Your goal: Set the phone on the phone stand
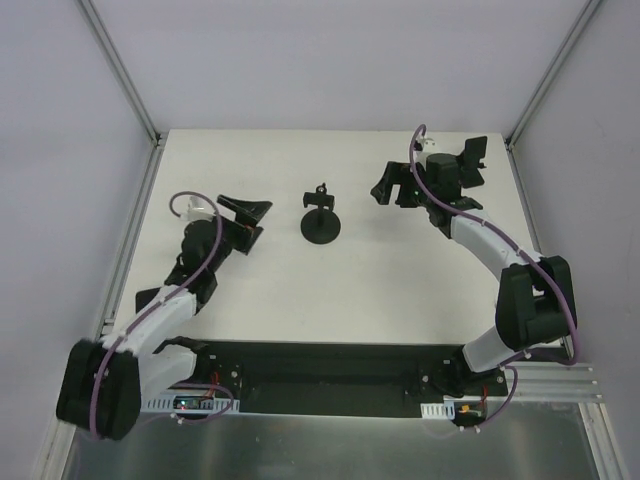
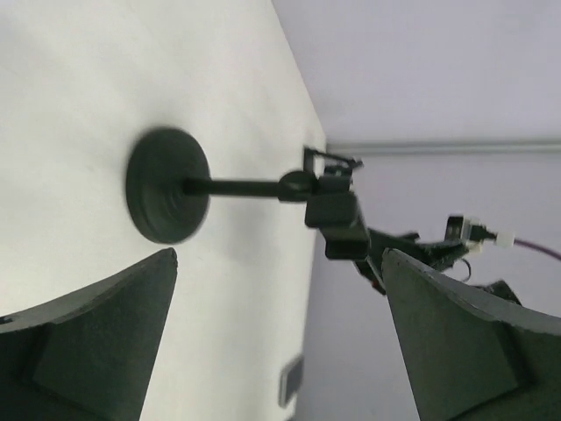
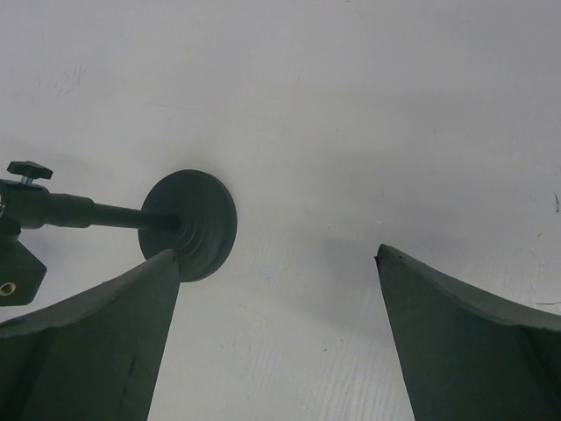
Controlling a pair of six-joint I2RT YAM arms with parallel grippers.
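The phone stand has a round black base, a thin post and a small clamp head; it stands mid-table. It also shows in the left wrist view and the right wrist view. My left gripper is open and empty, left of the stand and turned on its side, facing it. My right gripper is open and empty over bare table right of the stand. I see no black phone in any view.
The white table is walled by metal frame posts at the back corners. A small grey rectangular thing sits at the table's far edge in the left wrist view; I cannot tell what it is.
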